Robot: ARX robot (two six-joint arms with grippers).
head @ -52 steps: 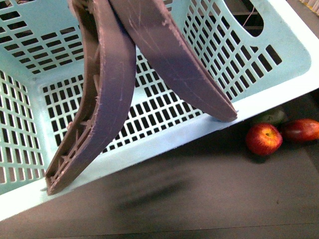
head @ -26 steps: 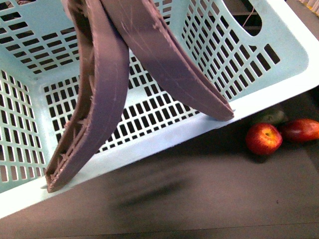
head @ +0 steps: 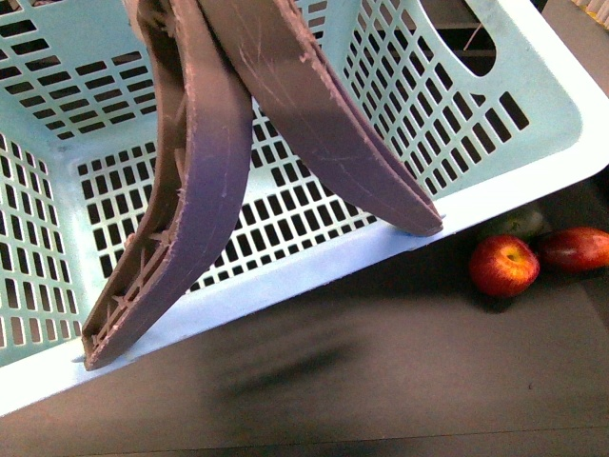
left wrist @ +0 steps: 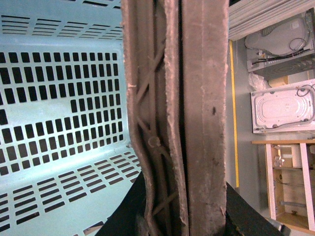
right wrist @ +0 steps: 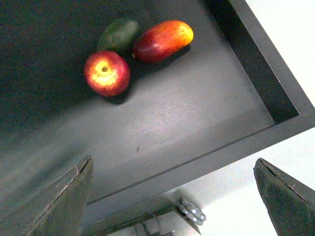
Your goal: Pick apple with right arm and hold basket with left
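The pale turquoise basket fills most of the front view, lifted and tilted above the dark table, its two brown swing handles raised together. My left gripper is shut on both handles, seen pressed side by side in the left wrist view. The red and yellow apple lies on the table right of the basket; it also shows in the right wrist view. My right gripper is open and empty, well above the table near its edge, apart from the apple.
An oblong dark red fruit and a dark green avocado lie touching beside the apple. The table's raised dark rim runs close to the fruits. Floor, white appliances and shelving show beyond the basket.
The basket has barely moved, its handles and its near rim staying almost as they were. The fruits have not moved.
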